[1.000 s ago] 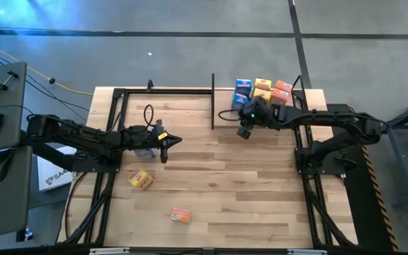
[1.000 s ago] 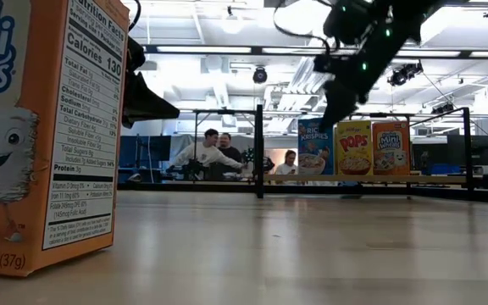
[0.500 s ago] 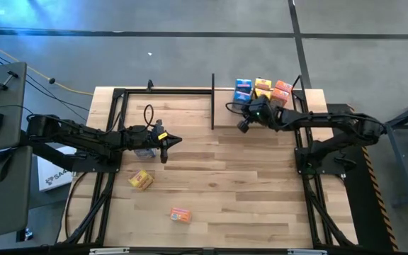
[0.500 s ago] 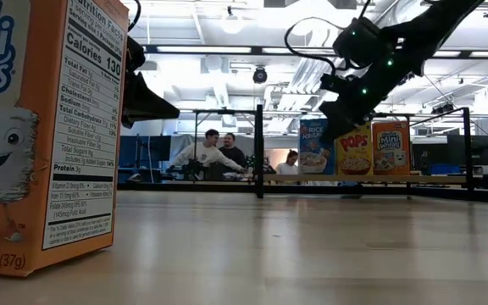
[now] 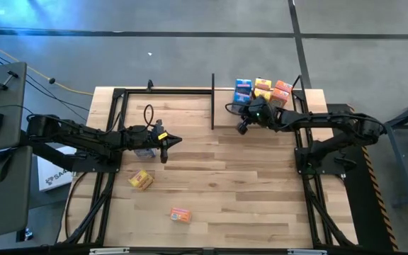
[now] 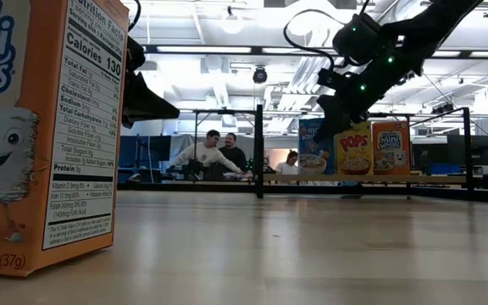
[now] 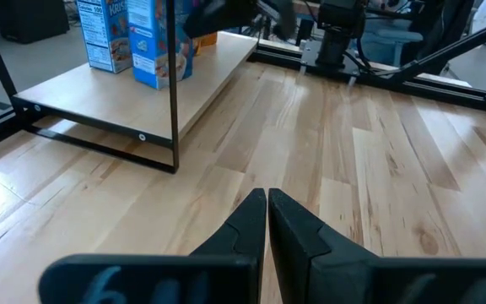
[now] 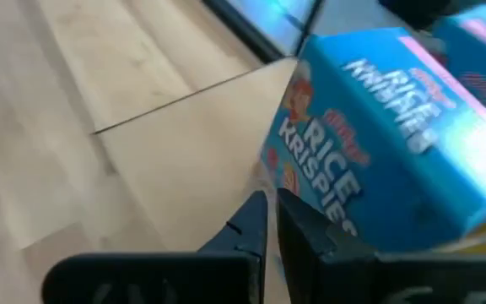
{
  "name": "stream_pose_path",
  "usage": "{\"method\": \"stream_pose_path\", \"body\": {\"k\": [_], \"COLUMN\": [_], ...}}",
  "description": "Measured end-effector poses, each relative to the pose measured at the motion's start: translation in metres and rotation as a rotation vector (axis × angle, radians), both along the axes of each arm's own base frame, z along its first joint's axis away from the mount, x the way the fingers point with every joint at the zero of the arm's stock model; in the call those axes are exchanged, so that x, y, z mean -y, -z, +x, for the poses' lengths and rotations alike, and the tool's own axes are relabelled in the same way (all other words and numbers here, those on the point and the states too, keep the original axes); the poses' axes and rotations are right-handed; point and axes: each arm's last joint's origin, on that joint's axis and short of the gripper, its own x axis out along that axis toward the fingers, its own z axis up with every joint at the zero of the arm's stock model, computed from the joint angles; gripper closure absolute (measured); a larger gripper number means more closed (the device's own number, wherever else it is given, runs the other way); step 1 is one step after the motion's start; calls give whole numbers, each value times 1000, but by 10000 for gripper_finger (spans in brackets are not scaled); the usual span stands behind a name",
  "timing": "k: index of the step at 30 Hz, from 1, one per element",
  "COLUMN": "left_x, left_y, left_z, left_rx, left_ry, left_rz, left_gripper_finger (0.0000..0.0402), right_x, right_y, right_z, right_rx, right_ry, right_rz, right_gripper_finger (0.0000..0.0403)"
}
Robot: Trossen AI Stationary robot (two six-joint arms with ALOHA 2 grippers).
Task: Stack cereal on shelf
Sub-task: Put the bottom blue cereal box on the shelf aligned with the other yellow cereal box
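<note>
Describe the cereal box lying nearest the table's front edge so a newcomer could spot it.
From the light-wood plank tabletop, go to the near edge, left of centre. A small orange cardboard cereal box lies alone there. The yellow cardboard box lies farther back and leftward.

Shelf [image 5: 261, 117] sits at the bench's [image 5: 261, 191] far right corner, with cereal boxes [image 5: 262, 91] lined up along its back edge. Right end effector [image 5: 242, 128] hangs over the shelf's front left part, just beside the leftmost box [image 5: 243, 89], fingers together. Left end effector [image 5: 166, 144] is over the bench's left-centre area, well apart from the shelf, fingers together. One loose box [image 5: 141, 179] lies on the bench near the left arm, in front of it; another box [image 5: 180, 214] lies further toward the front edge, right of the first. People [image 6: 214, 152] are in the room behind the bench.
</note>
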Motion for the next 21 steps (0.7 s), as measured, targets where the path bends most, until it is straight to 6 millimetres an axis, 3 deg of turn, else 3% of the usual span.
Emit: {"method": "stream_pose_path", "body": {"k": [10, 21], "left_x": [0, 0], "left_y": [0, 0], "left_z": [0, 0], "left_rx": [0, 0], "left_ry": [0, 0], "left_rz": [0, 0], "left_gripper_finger": [392, 392], "right_x": [-10, -24], "right_y": [8, 50], "right_z": [3, 26], "right_rx": [-33, -87], "right_ry": [45, 228], "right_rz": [28, -45], "right_gripper_finger": [391, 391]}}
